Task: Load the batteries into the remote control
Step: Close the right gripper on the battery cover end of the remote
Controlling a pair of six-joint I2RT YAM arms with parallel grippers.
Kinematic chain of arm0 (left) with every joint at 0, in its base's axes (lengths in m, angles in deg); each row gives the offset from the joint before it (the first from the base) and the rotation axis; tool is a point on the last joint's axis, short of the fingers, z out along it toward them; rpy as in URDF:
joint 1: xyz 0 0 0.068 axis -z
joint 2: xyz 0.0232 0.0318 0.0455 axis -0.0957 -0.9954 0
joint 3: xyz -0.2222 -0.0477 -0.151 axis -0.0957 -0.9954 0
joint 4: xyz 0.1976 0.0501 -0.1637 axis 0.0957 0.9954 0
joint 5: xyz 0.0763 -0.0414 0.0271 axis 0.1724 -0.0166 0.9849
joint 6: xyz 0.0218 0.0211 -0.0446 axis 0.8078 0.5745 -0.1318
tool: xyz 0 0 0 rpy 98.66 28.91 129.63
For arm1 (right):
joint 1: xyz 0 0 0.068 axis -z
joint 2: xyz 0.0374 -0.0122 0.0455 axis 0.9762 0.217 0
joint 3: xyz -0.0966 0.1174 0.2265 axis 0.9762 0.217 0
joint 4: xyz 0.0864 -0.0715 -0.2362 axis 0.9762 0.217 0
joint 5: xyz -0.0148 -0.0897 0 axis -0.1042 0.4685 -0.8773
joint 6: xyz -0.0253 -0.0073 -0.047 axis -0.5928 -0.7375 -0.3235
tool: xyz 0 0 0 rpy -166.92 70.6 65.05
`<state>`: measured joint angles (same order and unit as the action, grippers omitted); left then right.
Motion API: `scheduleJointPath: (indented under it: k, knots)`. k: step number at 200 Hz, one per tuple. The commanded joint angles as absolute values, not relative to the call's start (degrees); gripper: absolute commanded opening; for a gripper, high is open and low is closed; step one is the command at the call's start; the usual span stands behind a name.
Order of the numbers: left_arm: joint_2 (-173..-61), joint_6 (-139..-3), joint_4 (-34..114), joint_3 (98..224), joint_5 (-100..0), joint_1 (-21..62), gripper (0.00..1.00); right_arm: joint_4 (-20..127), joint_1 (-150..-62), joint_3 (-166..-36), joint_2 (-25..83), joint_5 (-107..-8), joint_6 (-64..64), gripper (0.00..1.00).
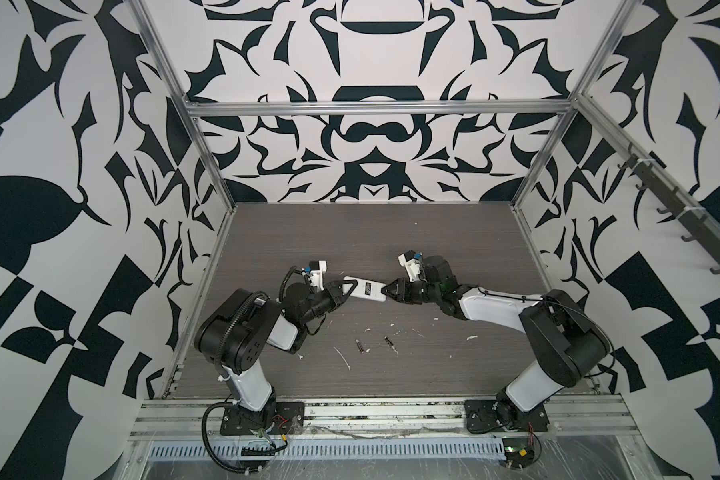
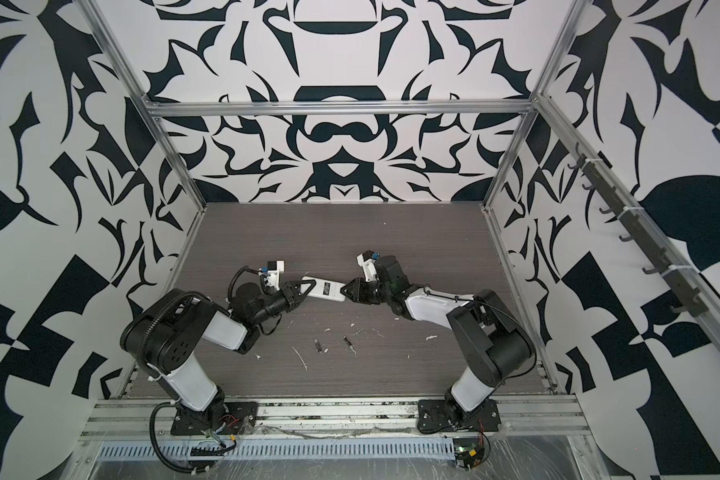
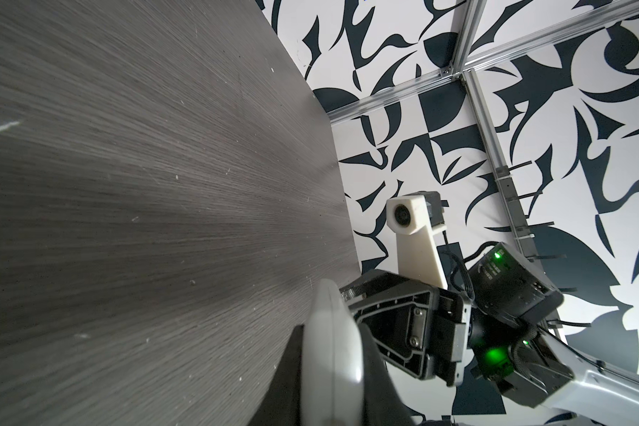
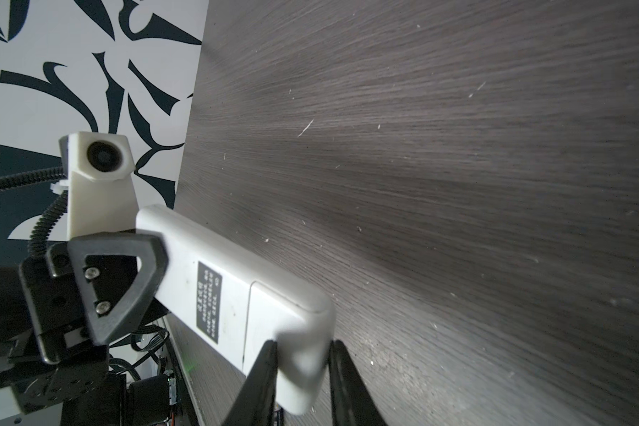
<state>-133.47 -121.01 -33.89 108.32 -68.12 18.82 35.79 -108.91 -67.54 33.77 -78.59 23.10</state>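
Nearest the front edge of the table [image 1: 350, 232], well short of the remote control [image 1: 368, 289], the two batteries [image 1: 358, 345] [image 1: 389, 343] lie loose on the dark wood. They are near each other but apart, with no gripper touching them. White scraps [image 1: 471, 337] are strewn around them and off toward the right arm's side of the remote control.

Farther back, both top views show the remote control slanting across the middle of the table, white back and black label facing up. It is held up clear of the wood.

The left gripper [image 1: 350, 287] has the end of the remote control on its own side. Its jaws pinch the flat body, and one triangular finger [image 4: 126, 280] lies over the white back beside the label.

The right gripper [image 4: 301, 354] meets the opposite end, where the seam of a cover panel [image 4: 270, 317] shows in the back. Its jaws stand part open around that end, with one dark finger [image 4: 262, 369] on each side, as the right wrist view shows.

Beyond the remote control the table runs bare to the patterned back wall [image 1: 375, 158].
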Motion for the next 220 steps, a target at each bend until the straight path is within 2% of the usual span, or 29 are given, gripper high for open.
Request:
scheduleJointPath:
  k: [1, 19, 46, 65, 75, 87, 133, 164, 195, 220]
  knots:
    - [-131.09, -122.57, -38.35, 108.72, -71.57, 19.68, 0.01, 32.03, -109.68, -67.47, 33.50, -80.23, 22.54, 0.24]
    - [-130.69, -122.58, -38.35, 108.64, -71.61, 19.64, 0.01, 32.12, -109.69, -67.45, 33.12, -80.39, 22.50, 0.27]
    - [-130.38, -122.74, -38.36, 108.64, -72.02, 19.69, 0.01, 32.78, -109.66, -67.61, 32.07, -80.65, 21.93, 0.50]
    - [-130.05, -122.92, -38.35, 108.86, -72.32, 19.64, 0.01, 32.86, -109.70, -67.89, 31.82, -81.66, 21.55, 0.61]
    - [-129.69, -122.99, -38.29, 108.91, -72.56, 19.64, 0.01, 32.82, -109.65, -67.90, 31.66, -81.90, 21.40, 0.64]
    - [-129.39, -123.02, -38.33, 108.97, -72.50, 19.65, 0.01, 32.82, -109.65, -67.89, 31.40, -81.99, 21.27, 0.62]
    - [-128.54, -123.55, -38.34, 108.72, -72.60, 19.68, 0.01, 32.82, -109.70, -67.54, 30.14, -82.21, 20.70, 0.39]
    - [-127.77, -123.99, -38.33, 108.87, -73.17, 19.65, 0.00, 31.57, -109.81, -67.58, 29.71, -83.37, 20.86, 0.38]
    - [-126.81, -124.25, -38.30, 108.72, -73.14, 19.69, 0.00, 31.49, -110.16, -68.03, 28.66, -84.27, 19.82, 0.42]
    - [-126.58, -124.25, -38.35, 108.78, -72.98, 19.64, 0.00, 31.37, -110.19, -67.89, 28.11, -84.45, 19.64, 0.31]
